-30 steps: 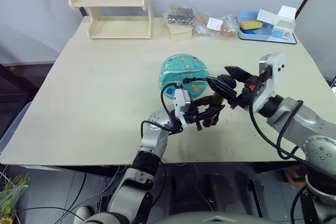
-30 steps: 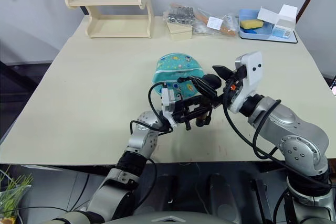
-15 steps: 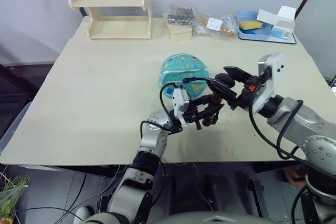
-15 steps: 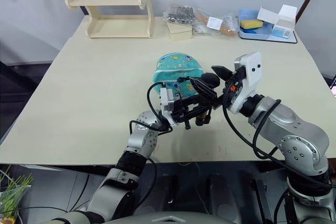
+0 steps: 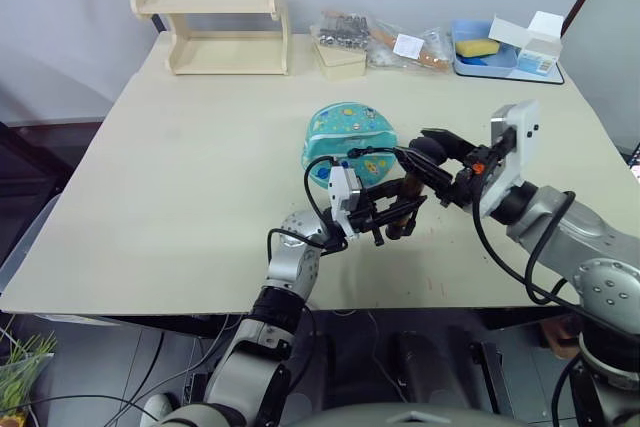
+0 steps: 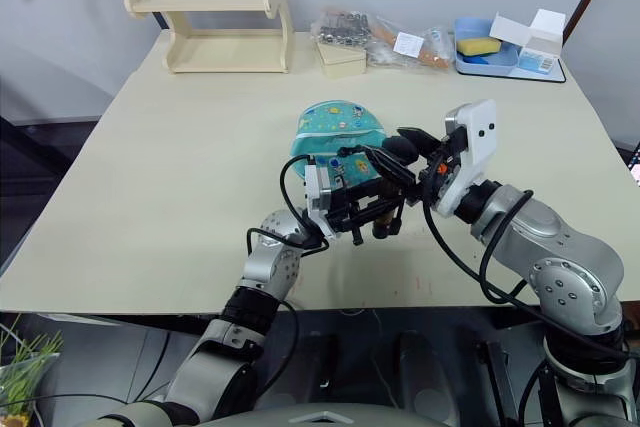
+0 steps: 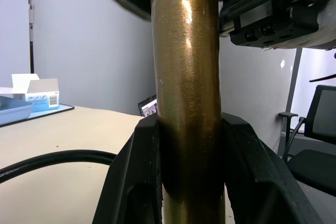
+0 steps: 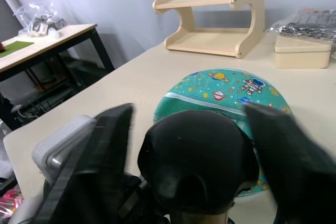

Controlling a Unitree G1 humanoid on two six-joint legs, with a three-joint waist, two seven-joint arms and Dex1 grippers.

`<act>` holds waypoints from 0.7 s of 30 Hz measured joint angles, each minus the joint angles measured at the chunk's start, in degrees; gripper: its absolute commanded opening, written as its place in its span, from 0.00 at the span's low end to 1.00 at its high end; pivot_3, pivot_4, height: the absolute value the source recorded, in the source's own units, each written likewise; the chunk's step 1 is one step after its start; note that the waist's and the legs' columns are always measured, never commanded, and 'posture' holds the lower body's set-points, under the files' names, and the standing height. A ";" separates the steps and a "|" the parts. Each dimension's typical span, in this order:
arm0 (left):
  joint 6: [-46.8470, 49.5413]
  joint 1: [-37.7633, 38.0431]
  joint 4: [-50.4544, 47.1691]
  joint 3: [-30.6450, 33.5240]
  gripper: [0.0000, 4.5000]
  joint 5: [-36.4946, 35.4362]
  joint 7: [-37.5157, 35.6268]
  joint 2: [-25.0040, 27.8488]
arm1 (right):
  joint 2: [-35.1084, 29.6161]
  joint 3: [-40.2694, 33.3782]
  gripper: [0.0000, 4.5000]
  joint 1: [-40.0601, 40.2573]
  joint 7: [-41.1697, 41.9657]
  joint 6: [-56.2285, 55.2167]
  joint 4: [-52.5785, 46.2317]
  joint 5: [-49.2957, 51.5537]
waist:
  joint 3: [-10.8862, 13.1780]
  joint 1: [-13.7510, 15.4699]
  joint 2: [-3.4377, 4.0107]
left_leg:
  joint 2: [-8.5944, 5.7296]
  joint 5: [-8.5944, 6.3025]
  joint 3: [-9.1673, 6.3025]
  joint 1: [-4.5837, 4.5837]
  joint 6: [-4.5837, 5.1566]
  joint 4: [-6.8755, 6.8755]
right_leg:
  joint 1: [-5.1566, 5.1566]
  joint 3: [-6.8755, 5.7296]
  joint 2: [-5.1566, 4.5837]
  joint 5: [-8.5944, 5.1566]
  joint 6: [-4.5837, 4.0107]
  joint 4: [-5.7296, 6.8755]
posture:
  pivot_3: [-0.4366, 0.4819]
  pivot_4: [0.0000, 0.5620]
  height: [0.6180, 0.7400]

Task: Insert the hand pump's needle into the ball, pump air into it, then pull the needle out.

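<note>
The left hand [image 5: 392, 209] is clamped around the gold barrel of the hand pump [image 7: 186, 103], its two black fingers [image 7: 137, 182] pressed against either side of the cylinder, while the right hand [image 5: 432, 152] sits over the pump's black handle knob [image 8: 198, 156] with its fingers spread wide on either side of it, not touching it as far as I can see. The pump is held well above the surface [image 5: 180, 177], on the near-right side of the ball [image 5: 348, 137], which lies as a flattened teal dome near the middle of the surface. The pump's long axis stands close to upright, tilted a little, handle end up toward the right hand and base down at the left hand. Its thin black hose [image 5: 375, 151] arcs from the pump over toward the ball; the needle at its tip is too small to make out, so I can't say whether it sits in the valve. To my eye this is the pumping stage, with the right hand about to take the knob. It should close squarely on the knob and push straight down the barrel's axis while the left hand keeps the cylinder from tipping, or the hose may drag on the ball.
</note>
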 measured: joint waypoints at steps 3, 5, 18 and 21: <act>0.17 -0.02 0.00 0.01 0.23 -0.27 -0.15 0.11 | 0.00 0.04 0.39 -0.06 0.07 0.18 0.02 0.33 | 0.00 0.00 0.00 | 0.00 0.00 0.00 0.00 0.00 0.00 | 0.00 0.00 0.00 0.00 0.00 -0.01 | 0.48 0.27 1.00; 0.50 -0.02 0.00 0.00 0.23 -0.29 -0.26 0.16 | -0.05 0.04 0.39 -0.08 0.09 0.33 0.07 0.33 | 0.00 0.01 0.00 | 0.00 0.00 -0.01 0.00 0.00 -0.01 | 0.00 0.00 0.00 0.00 0.00 -0.02 | 0.48 0.27 1.00; 28.41 5.67 -20.84 -2.67 1.00 -1.07 5.49 13.40 | -4.14 2.02 0.39 -3.90 3.75 1.98 1.06 -1.83 | 0.02 -0.26 0.22 | 0.07 0.00 -0.09 0.01 0.00 -0.03 | -0.01 -0.04 0.06 -0.01 0.00 0.01 | 0.48 0.27 1.00; 34.39 5.86 -23.84 -3.14 1.00 -0.93 7.61 15.51 | -4.29 2.56 0.39 -4.73 4.03 2.43 1.19 -1.81 | 0.03 -0.22 0.23 | 0.06 0.00 -0.06 0.00 0.00 -0.03 | -0.01 -0.03 0.04 -0.01 0.00 -0.03 | 0.48 0.27 1.00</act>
